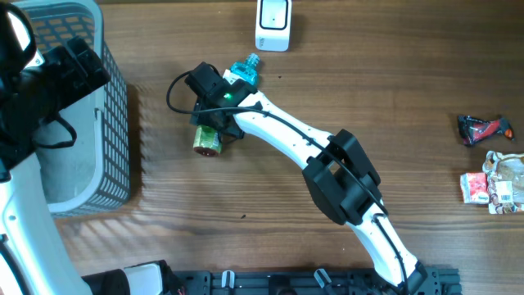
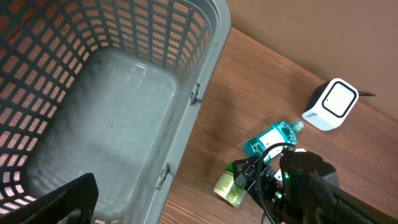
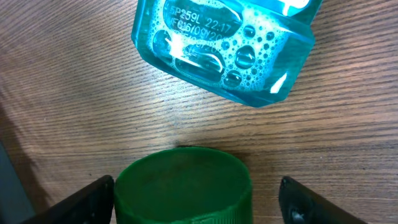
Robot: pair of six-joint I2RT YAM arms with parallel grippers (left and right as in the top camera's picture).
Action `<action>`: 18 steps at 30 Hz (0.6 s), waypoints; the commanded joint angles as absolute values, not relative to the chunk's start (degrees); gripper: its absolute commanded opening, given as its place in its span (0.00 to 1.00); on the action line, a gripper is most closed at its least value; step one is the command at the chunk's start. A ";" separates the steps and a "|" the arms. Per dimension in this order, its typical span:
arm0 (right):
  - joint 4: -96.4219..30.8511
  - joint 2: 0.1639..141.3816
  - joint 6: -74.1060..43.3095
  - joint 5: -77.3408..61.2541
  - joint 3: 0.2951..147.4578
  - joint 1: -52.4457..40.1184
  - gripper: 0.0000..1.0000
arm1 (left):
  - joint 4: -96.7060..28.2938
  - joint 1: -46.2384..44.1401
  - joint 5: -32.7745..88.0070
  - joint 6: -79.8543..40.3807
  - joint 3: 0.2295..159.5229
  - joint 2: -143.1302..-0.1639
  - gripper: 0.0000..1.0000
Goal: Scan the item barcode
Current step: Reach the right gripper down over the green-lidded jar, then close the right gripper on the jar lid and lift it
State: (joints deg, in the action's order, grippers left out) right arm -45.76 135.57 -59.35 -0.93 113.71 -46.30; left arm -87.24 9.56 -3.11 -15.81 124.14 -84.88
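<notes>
Over the basket (image 1: 116, 139) the left gripper (image 1: 78, 65) hangs spread and empty, while the right gripper (image 3: 199, 199) gapes astride the green-capped jar (image 1: 207, 141) lying on the table (image 1: 393, 82) just beside the bottle (image 1: 243, 72), below the scanner (image 1: 273, 22).

Matt brown wooden table (image 1: 393, 82) with fine visible grain. At nine o'clock in the overhead view, a grey plastic basket (image 1: 115, 123), its walls an open lattice, its floor smooth and dull. Near the centre, a clear teal plastic bottle (image 3: 224, 50), glossy, with bubbles showing in its liquid. Beside it, a jar (image 1: 207, 141) with a matt dark green plastic cap (image 3: 183, 183). At twelve o'clock, a smooth glossy white plastic scanner (image 1: 273, 23). At three o'clock, crinkled shiny wrappers (image 1: 491, 184). The right arm (image 1: 278, 131) has smooth white shells and matt black joints.
</notes>
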 commanded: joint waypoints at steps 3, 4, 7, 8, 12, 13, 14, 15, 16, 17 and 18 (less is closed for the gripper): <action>-45.52 138.06 -58.43 -1.23 114.30 -47.27 0.84 | -87.13 10.02 -2.85 -15.88 124.62 -84.93 1.00; -45.60 138.52 -58.33 -1.43 114.30 -47.31 0.85 | -87.13 10.02 -2.85 -15.88 124.62 -84.93 1.00; -45.60 140.27 -57.93 -2.66 114.30 -47.31 0.84 | -87.13 10.02 -2.85 -15.90 124.62 -84.93 1.00; -45.60 140.44 -57.39 -2.63 114.30 -47.29 0.84 | -87.13 10.02 -2.85 -15.88 124.62 -84.93 1.00; -44.42 140.44 -54.74 -2.61 114.30 -47.29 0.85 | -87.13 10.02 -2.83 -15.90 124.62 -84.93 1.00; -44.60 140.44 -54.35 -2.63 114.30 -47.24 0.84 | -87.13 10.02 -2.85 -15.88 124.62 -84.93 1.00; -44.91 140.44 -54.37 -2.61 114.30 -47.24 0.84 | -87.13 10.02 -2.85 -15.90 124.62 -84.93 1.00; -45.28 140.44 -54.43 -2.66 114.30 -47.24 0.82 | -87.13 10.02 -2.85 -15.90 124.62 -84.93 1.00; -45.56 140.44 -54.54 -2.66 114.30 -47.24 0.78 | -87.13 10.02 -2.85 -15.88 124.62 -84.93 1.00; -45.95 140.44 -54.63 -2.66 114.30 -47.24 0.72 | -87.13 10.02 -2.83 -15.88 124.62 -84.93 1.00; -46.22 140.44 -54.63 -2.66 114.30 -47.24 0.67 | -87.13 10.02 -2.85 -15.88 124.62 -84.93 1.00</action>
